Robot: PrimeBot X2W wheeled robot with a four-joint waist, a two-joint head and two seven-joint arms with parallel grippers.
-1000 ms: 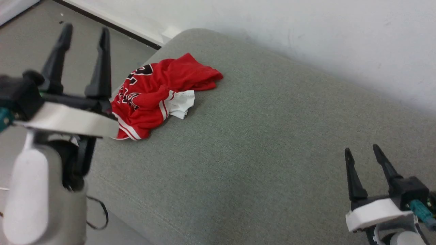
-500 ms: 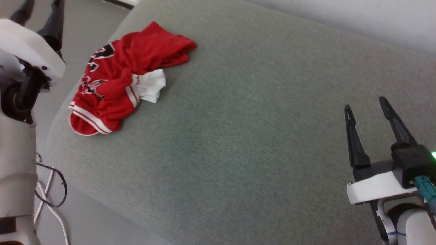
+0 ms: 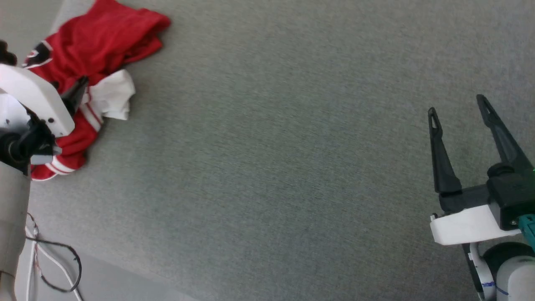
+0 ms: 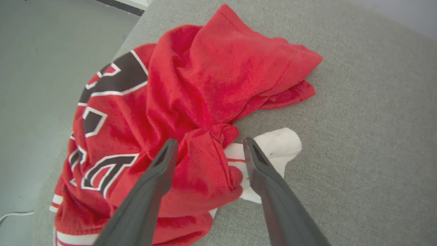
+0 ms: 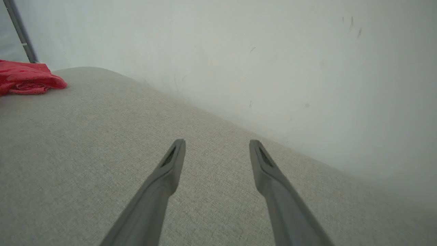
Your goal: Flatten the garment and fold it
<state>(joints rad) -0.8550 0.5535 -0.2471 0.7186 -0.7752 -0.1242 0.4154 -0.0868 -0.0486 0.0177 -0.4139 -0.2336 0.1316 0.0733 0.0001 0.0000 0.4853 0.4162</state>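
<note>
Red and crumpled, the jersey shirt lies at the upper left of the head view on grey woven upholstery. The left gripper hangs over it, fingers spread wide and holding nothing. The right gripper, at the lower right, is equally spread and empty.

Camera set-up: head, left wrist and right wrist, one moment.
Head view: high, looking steeply down on the grey tabletop, with the garment at its upper left and the right claw at its lower right. Left wrist view: close above the garment, looking down along the left claw, floor along its left side. Right wrist view: low over the tabletop, facing the white wall, the garment far off at its left edge. Shared by all three: garment and tabletop.
</note>
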